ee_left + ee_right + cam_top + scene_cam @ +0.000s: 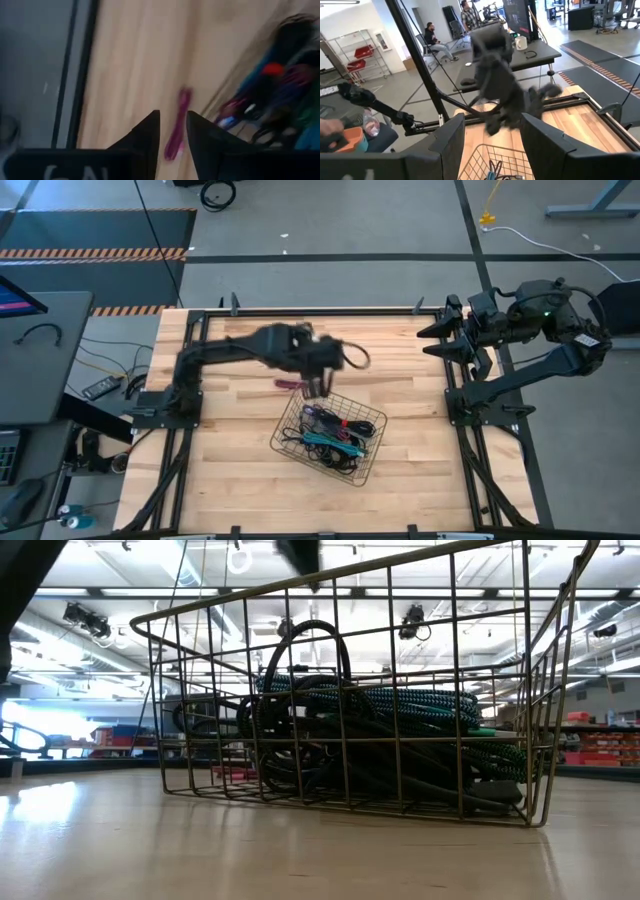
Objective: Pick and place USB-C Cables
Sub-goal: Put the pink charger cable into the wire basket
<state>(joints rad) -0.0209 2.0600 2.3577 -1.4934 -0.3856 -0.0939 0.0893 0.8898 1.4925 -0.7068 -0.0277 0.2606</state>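
A wire mesh basket (372,420) stands on the wooden table, near the centre. It holds several coiled USB-C cables (335,438), black, teal, blue and purple, which also show through the mesh in the low view (380,710). One magenta cable (290,384) lies on the bare wood just beyond the basket's far left corner (176,125). My left gripper (318,387) hangs above that corner, blurred and pointing steeply down. Its fingers stand apart (172,117) with the magenta cable on the table below them. My right gripper (435,340) is open at the far right edge (492,125).
Bare wood lies around the basket on all sides. Black frame rails (300,310) run along the table's edges. Beyond the table's left edge stands a grey desk (40,350). People sit in the room behind (432,37).
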